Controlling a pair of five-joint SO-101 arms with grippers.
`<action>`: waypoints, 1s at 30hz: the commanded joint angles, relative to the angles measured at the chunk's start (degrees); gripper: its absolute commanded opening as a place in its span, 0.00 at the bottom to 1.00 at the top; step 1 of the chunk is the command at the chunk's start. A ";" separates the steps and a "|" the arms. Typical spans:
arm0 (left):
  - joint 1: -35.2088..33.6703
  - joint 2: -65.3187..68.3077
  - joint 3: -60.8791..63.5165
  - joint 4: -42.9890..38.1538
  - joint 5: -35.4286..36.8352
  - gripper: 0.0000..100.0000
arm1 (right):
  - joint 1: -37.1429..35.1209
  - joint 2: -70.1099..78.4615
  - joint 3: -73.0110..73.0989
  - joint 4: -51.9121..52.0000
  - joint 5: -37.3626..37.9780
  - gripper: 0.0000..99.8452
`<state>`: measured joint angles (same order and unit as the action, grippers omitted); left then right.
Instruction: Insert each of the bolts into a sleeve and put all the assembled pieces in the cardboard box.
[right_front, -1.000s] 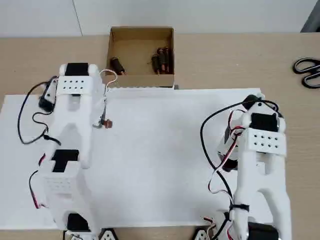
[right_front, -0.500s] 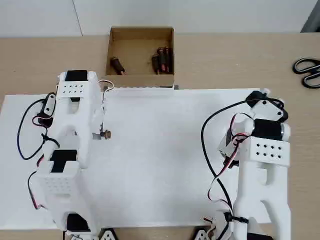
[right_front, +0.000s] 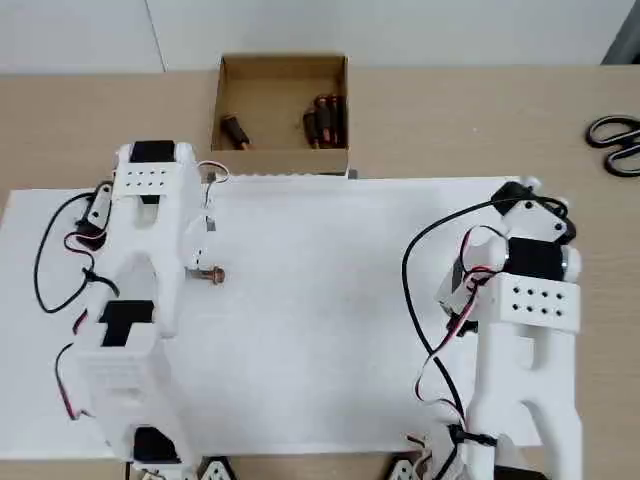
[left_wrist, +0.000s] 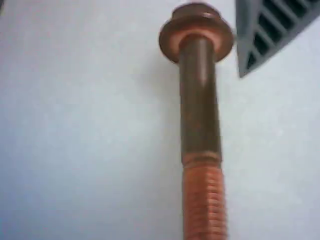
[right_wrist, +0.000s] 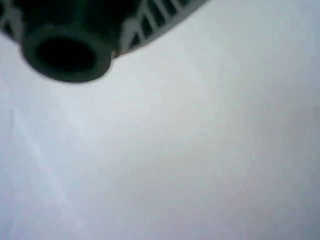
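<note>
My left gripper (right_front: 196, 272) is open low over a copper bolt (right_front: 211, 274) on the white sheet, left of centre. In the left wrist view the bolt (left_wrist: 200, 125) runs lengthwise, its flanged head away from the camera and its thread near it, beside a ribbed grey finger (left_wrist: 270, 30). My right arm (right_front: 525, 290) stands at the sheet's right side. A black sleeve (right_wrist: 67, 52) shows end-on with its bore open, pressed against a ribbed finger (right_wrist: 152, 20) of the right gripper. The cardboard box (right_front: 283, 155) at the back holds several assembled pieces (right_front: 324, 118).
A white sheet (right_front: 330, 330) covers the table's middle between the arms. Black-handled scissors (right_front: 615, 143) lie at the far right on the bare wood. Loose cables (right_front: 425, 300) hang beside the right arm.
The left arm has drawn back from the box toward the front, carrying the bolt, and has let go of it. The right arm also pulled back and has since kept still.
</note>
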<state>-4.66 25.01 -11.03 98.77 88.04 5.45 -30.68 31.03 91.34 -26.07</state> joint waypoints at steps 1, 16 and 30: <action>0.09 -4.04 -0.22 1.58 -0.35 0.32 | 0.13 -1.89 -2.99 0.13 0.35 0.00; -0.26 -11.69 -1.36 1.67 -32.79 0.32 | -11.30 -34.68 -9.76 1.36 4.84 0.00; 0.70 -20.13 -1.27 1.58 -72.53 0.31 | -11.12 -70.11 17.85 -6.37 15.65 0.00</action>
<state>-4.31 7.78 -11.03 98.77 24.22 -5.71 -93.27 43.96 87.82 -13.58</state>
